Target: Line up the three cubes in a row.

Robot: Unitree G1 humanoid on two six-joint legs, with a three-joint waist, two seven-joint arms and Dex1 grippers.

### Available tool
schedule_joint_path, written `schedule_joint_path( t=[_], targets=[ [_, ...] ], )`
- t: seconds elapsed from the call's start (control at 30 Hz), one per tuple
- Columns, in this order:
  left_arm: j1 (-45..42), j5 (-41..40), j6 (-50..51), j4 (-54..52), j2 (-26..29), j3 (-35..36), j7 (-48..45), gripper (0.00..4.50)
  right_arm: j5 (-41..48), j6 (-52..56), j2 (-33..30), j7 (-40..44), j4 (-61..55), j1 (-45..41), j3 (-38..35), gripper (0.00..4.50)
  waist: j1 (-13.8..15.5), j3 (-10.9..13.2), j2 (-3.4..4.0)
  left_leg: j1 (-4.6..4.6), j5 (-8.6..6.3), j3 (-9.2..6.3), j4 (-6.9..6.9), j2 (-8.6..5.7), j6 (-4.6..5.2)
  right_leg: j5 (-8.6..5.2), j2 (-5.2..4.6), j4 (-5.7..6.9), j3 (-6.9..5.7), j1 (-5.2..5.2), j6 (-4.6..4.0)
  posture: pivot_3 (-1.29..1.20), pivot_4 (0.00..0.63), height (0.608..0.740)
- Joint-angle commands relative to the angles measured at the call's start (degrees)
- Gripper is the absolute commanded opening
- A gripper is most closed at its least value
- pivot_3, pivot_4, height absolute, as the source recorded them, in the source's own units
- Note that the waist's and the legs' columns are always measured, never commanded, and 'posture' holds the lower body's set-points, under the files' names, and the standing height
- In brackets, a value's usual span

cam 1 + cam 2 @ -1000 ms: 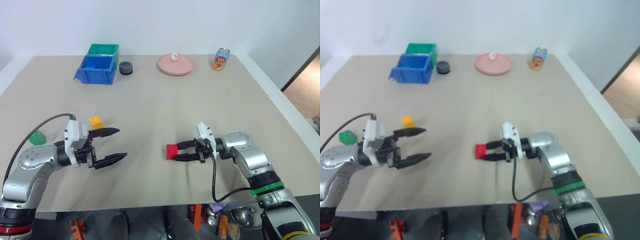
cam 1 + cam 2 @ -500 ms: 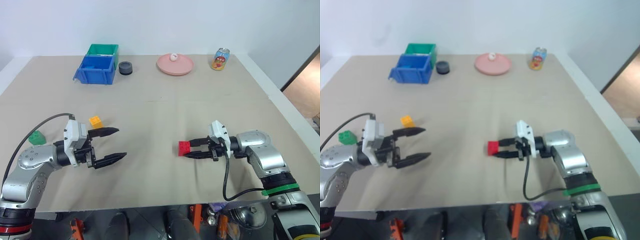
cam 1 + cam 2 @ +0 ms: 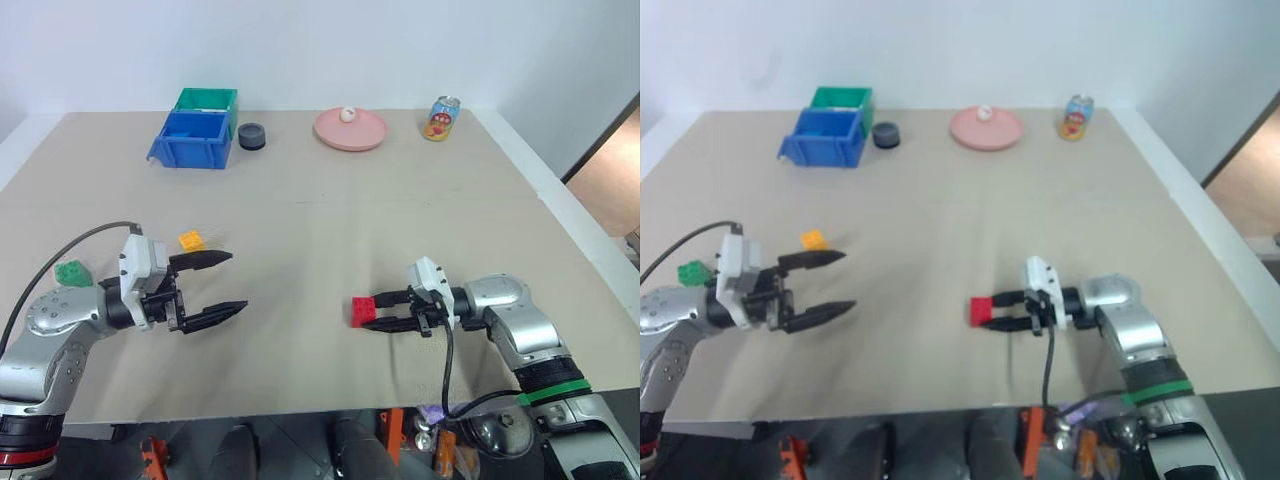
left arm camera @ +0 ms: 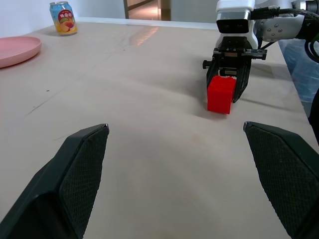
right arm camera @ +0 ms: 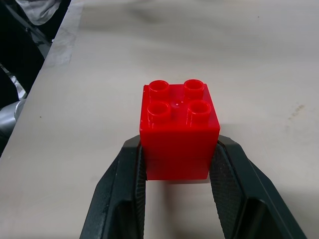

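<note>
My right gripper (image 3: 380, 311) is shut on the red cube (image 3: 361, 312), right of the table's middle near the front. The cube (image 5: 178, 124) sits studs-up between the two fingers (image 5: 127, 189), at or just above the tabletop. The yellow-orange cube (image 3: 191, 240) lies at the left, just behind the upper finger of my left gripper (image 3: 238, 281), which hovers wide open with nothing in it. Farther left, near the table's edge, rests the green cube (image 3: 71, 272). The left wrist view looks across bare table at the red cube (image 4: 221, 94) in the other gripper.
At the back left stand a blue bin (image 3: 188, 138) and a green bin (image 3: 207, 99), with a dark round object (image 3: 251, 135) beside them. A pink plate (image 3: 365, 133) holding a white ball and a drink can (image 3: 440, 118) are at the back right.
My right gripper has carried the red cube a little to the right and slightly toward the front edge. The left gripper has stayed open and in place.
</note>
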Motion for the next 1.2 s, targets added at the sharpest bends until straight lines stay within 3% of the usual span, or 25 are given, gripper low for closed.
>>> schedule_joint_path(
  t=[0.03, 0.17, 0.2, 0.43, 0.67, 0.77, 0.87, 0.97, 1.2],
  targets=[
    [-0.43, -1.09, 0.23, -1.04, 0.80, 1.60, 0.12, 4.50, 0.01, -1.29, 0.25, 0.78, -2.27, 0.14, 0.36, 1.21, 0.00, 0.00, 0.00, 0.00, 0.00, 0.00, 0.00, 0.00, 0.00, 0.00, 0.01, 0.00, 0.00, 0.00, 0.00, 0.00, 0.150, 0.736],
    [-0.43, -1.20, 0.51, -1.26, 1.11, 1.89, 0.30, 4.50, -0.64, -1.45, -0.26, 1.99, -1.96, 0.30, 1.69, 1.21, 0.00, 0.00, 0.00, 0.00, 0.00, 0.00, 0.00, 0.00, 0.00, 0.00, 0.01, 0.00, 0.00, 0.00, 0.00, 0.00, 0.150, 0.736],
    [-0.40, -1.23, 0.62, -1.34, 1.16, 1.94, 0.32, 4.50, -1.11, -1.85, -0.38, 1.96, -1.55, 0.21, 2.05, 2.22, 0.00, 0.00, 0.00, 0.00, 0.00, 0.00, 0.00, 0.00, 0.00, 0.00, 0.01, 0.00, 0.00, 0.00, 0.00, 0.00, 0.150, 0.736],
    [-0.39, -1.09, 0.68, -1.36, 1.21, 1.76, 0.49, 4.50, -2.01, -1.77, -0.02, 1.11, -0.71, -0.51, 2.11, 4.48, -0.02, 0.00, 0.00, 0.01, 0.00, 0.00, 0.00, 0.01, 0.00, 0.00, 0.01, 0.00, 0.00, 0.00, 0.00, 0.00, 0.150, 0.736],
    [-0.51, -1.44, 1.36, -1.44, 1.11, 1.50, 0.75, 4.50, -0.56, 1.95, -2.04, 1.80, 0.42, -4.33, -0.03, 4.48, -0.01, 0.00, 0.00, 0.02, 0.01, 0.01, 0.11, 0.00, -0.01, 0.08, 0.00, 0.01, 0.01, 0.03, 0.00, 0.00, 0.150, 0.736],
    [1.46, -4.05, 4.80, -3.19, 1.00, 2.97, 2.69, 4.50, 3.36, 7.23, -3.74, 2.06, 1.32, -8.46, -4.13, 4.48, -0.09, 0.01, 0.02, 0.01, 0.01, 0.01, 0.10, 0.01, -0.01, 0.08, 0.00, 0.01, 0.01, 0.02, 0.01, 0.00, 0.150, 0.736],
    [5.59, -6.08, 7.18, -5.49, 0.43, 4.85, 4.97, 4.50, 9.61, 13.61, -7.65, 6.12, -2.11, -9.16, -8.03, 4.48, -0.01, 0.01, 0.02, -0.01, 0.01, 0.02, 0.05, 0.01, -0.01, 0.03, -0.01, 0.00, 0.03, 0.00, 0.01, 0.00, 0.150, 0.736],
    [7.26, -8.72, 9.65, -6.81, -0.48, 6.53, 8.18, 4.50, 10.65, 12.79, -10.70, 9.35, -3.06, -7.60, -9.12, 4.48, 0.34, 0.01, 0.01, -0.01, -0.05, 0.00, -0.02, 0.01, 0.07, -0.12, -0.01, 0.01, -0.01, 0.01, -0.04, 0.00, 0.150, 0.736],
    [8.15, -17.76, 16.93, -8.92, -4.62, 12.46, 20.46, 4.50, 14.19, 16.40, -7.66, 3.92, -3.40, -11.42, -11.22, 4.48, 0.26, 0.02, 0.03, 0.01, -0.05, 0.05, 0.12, 0.02, 0.08, 0.05, -0.01, 0.01, 0.02, 0.00, 0.00, 0.00, 0.150, 0.736]
  ],
)
